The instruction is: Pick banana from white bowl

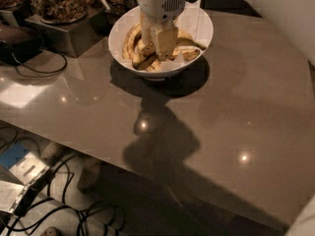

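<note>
The white bowl [203, 25] stands at the far side of the brown table, lined with white paper and holding several overripe bananas. A long curved banana [129, 41], dull yellow with brown patches, lies along the bowl's left inner side. My gripper [156, 39] hangs from its white wrist straight down into the middle of the bowl, its tips down among the bananas just right of the long one. It hides the bananas beneath it.
Glass jars of nuts [58, 1] stand on a metal tray [74, 36] left of the bowl. A dark object with a black cable [34, 65] lies at the far left. The table's front edge [88, 149] runs diagonally, with cables and boxes on the floor below.
</note>
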Available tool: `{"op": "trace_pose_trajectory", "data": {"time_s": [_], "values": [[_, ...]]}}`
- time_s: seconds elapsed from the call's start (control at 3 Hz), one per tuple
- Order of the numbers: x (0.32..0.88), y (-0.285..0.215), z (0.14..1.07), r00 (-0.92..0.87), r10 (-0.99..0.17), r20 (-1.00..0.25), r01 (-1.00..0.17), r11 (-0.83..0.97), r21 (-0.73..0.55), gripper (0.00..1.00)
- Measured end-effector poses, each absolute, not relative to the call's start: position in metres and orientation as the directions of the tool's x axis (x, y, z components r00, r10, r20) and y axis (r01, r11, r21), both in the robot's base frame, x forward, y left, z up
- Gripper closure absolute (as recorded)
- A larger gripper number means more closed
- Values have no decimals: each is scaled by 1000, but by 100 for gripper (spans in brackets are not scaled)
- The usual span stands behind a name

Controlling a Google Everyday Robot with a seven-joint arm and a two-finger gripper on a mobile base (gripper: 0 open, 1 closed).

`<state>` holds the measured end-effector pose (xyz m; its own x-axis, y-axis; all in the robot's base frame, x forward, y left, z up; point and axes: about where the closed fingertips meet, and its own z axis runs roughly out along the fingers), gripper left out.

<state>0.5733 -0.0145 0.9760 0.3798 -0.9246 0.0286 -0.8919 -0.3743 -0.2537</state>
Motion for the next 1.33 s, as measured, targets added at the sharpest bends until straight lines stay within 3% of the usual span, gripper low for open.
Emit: {"op": "trace_pose_trajectory", "data": {"time_s": [0.67,1.33], "values": [[577,-9,981,379,-925,43,-883,-375,-283,100],[544,7,997,385,-920,71,-887,-390,-248,100]]}}
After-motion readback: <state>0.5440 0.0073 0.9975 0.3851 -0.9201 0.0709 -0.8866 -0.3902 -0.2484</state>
